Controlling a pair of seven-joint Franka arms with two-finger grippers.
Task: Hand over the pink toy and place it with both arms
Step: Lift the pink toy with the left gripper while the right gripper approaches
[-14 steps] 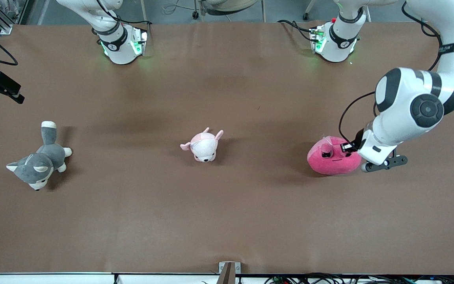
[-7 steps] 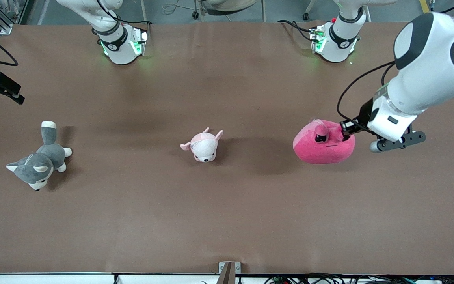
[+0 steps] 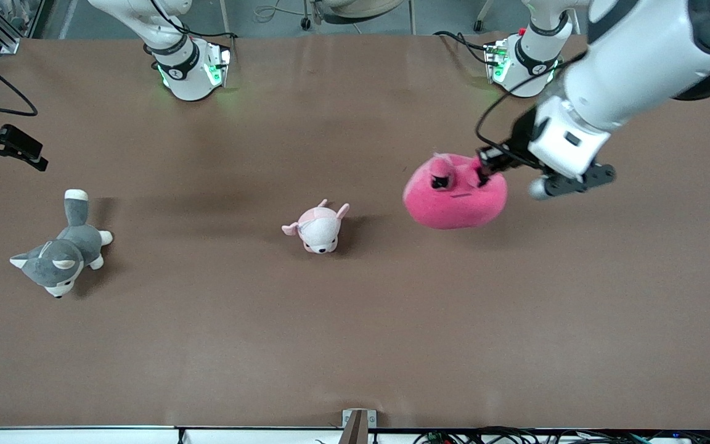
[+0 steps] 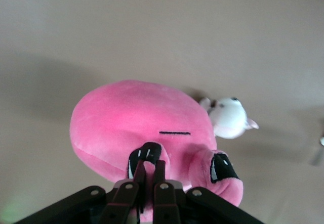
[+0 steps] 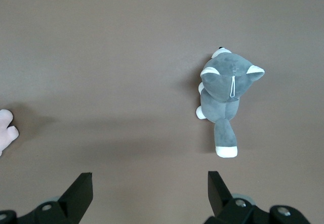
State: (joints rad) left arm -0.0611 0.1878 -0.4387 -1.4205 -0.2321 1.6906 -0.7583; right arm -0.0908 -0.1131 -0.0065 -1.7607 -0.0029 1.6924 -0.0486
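Note:
The pink toy (image 3: 453, 198), a round hot-pink plush with black eyes and a straight mouth, hangs in the air over the table between the pale puppy plush and the left arm's base. My left gripper (image 3: 484, 169) is shut on its top by one eye. In the left wrist view the two fingers (image 4: 150, 171) pinch a fold of pink plush (image 4: 131, 118). My right gripper (image 5: 150, 191) is open and empty, up over the table at the right arm's end, above and beside the grey plush. Its black hand shows at the front view's edge (image 3: 7, 148).
A pale pink-and-white puppy plush (image 3: 318, 228) lies mid-table and also shows in the left wrist view (image 4: 228, 120). A grey-and-white husky plush (image 3: 62, 250) lies at the right arm's end and shows in the right wrist view (image 5: 225, 92). Bare brown table (image 3: 355, 339) runs along the front.
My left gripper has lifted the pink toy off the table and carried it toward the table's middle. The right gripper has shifted slightly.

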